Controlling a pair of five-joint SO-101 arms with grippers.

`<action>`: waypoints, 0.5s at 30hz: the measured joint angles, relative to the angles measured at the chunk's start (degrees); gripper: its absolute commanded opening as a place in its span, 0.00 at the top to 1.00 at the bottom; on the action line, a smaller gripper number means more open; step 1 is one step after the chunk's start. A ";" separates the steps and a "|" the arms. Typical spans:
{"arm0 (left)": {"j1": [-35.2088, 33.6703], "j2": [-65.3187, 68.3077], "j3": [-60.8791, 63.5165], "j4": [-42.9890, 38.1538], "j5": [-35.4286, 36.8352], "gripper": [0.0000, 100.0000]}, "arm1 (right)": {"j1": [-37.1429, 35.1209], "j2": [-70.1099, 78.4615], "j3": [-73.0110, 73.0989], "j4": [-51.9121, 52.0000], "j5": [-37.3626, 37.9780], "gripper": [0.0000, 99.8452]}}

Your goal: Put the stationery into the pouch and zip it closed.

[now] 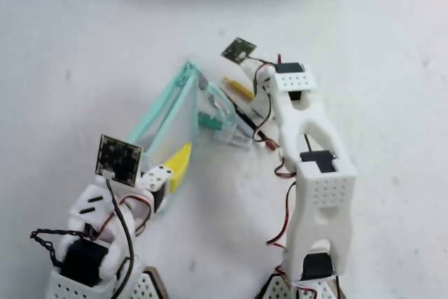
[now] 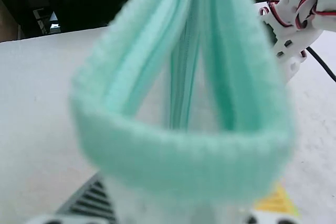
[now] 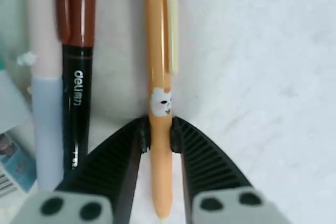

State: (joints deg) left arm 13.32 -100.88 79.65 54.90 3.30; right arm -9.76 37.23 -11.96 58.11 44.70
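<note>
Clamping onto the orange pen [image 3: 159, 66], the right gripper [image 3: 157, 129] has its black ribbed fingers [image 3: 123, 150] pressed against both sides of the barrel, just below a little animal face printed on it. That pen is slim, with a pale yellow clip running along its upper half, and it lies flat on the white table [image 1: 364, 33]. Right alongside it sits a brown-and-black pen [image 3: 76, 51], and next to that a pale pen [image 3: 44, 77], pink at one end and light blue at the other. All three lie roughly parallel.

Over to the other arm: the left gripper [image 1: 176, 162], with its yellow jaw, is closed on the near end of the pouch [image 1: 168, 120]. It is a clear-sided pouch edged in a soft mint-green band, and its mouth gapes wide in a long loop that narrows to a point at the far end. From above, the pouch stretches away from the left arm towards the table's middle, with the pens lying just beside its far end, outside it.
</note>
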 measured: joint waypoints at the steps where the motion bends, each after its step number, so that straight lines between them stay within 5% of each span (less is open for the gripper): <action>1: 0.00 0.00 0.00 0.00 0.00 0.77 | 0.00 0.00 0.00 0.00 0.00 0.98; 15: 0.00 0.00 0.09 0.00 0.00 0.77 | 0.00 -20.92 0.18 6.86 -4.92 0.98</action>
State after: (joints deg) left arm 13.32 -100.88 79.74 54.90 3.30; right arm -9.76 16.31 -11.78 64.97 39.78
